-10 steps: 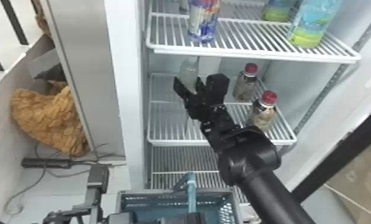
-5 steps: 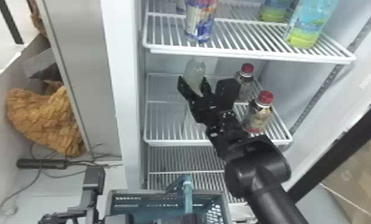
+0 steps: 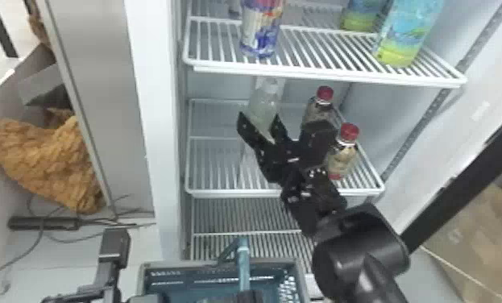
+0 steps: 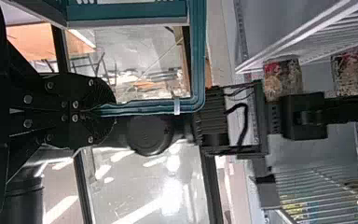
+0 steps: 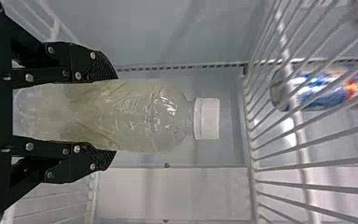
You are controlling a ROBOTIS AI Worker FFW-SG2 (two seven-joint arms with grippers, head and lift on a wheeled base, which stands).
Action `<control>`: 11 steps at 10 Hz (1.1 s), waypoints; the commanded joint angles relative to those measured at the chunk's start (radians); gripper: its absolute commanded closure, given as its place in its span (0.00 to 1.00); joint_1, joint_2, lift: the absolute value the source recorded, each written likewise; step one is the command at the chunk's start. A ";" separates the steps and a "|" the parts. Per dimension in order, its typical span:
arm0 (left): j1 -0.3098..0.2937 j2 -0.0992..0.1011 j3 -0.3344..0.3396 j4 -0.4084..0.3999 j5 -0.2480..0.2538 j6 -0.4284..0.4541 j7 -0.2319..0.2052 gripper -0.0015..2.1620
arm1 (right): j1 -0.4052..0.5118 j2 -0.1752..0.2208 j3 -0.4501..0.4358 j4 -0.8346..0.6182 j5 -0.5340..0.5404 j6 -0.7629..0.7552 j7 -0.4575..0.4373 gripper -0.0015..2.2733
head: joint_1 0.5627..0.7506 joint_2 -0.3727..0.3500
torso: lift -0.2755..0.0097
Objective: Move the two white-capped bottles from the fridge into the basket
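Observation:
In the head view my right gripper (image 3: 262, 127) is inside the fridge, around the lower body of a white-capped bottle (image 3: 264, 100) over the middle shelf. The right wrist view has my right gripper (image 5: 107, 115) shut on this bottle (image 5: 135, 116), fingers against both sides and its white cap (image 5: 207, 118) beyond them. My left gripper (image 3: 237, 297) is at the head view's bottom edge, by the basket's teal handle (image 3: 243, 268). Seen from the left wrist, my left gripper (image 4: 95, 111) is shut on that handle (image 4: 144, 107). The basket (image 3: 169, 266) hangs before the fridge, below the shelves.
Two red-capped bottles (image 3: 344, 149) stand on the middle shelf (image 3: 213, 192), right of my right gripper. Above is the upper shelf (image 3: 326, 76) with a blue-labelled bottle (image 3: 262, 32) and blue-green bottles (image 3: 407, 36). The fridge's left wall edge (image 3: 153, 121) stands beside the shelves.
The right gripper and the white-capped bottle have shifted rightward relative to the shelf, toward the red-capped bottles. The whole head view has shifted slightly. The basket stays below.

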 commanded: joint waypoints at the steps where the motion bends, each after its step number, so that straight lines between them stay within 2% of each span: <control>1: 0.003 -0.001 0.003 0.001 -0.001 0.000 0.000 0.53 | 0.071 -0.015 -0.013 -0.105 0.000 0.044 0.008 0.37 | 0.70 0.24 | 0.05; 6: 0.008 -0.002 0.007 -0.002 -0.001 0.000 -0.003 0.53 | 0.295 -0.032 -0.113 -0.388 -0.018 0.147 0.045 0.37 | 0.70 0.19 | 0.05; 11: 0.010 -0.005 0.015 -0.002 0.001 0.000 -0.005 0.53 | 0.491 -0.023 -0.173 -0.621 -0.018 0.233 0.062 0.37 | 0.70 0.14 | 0.05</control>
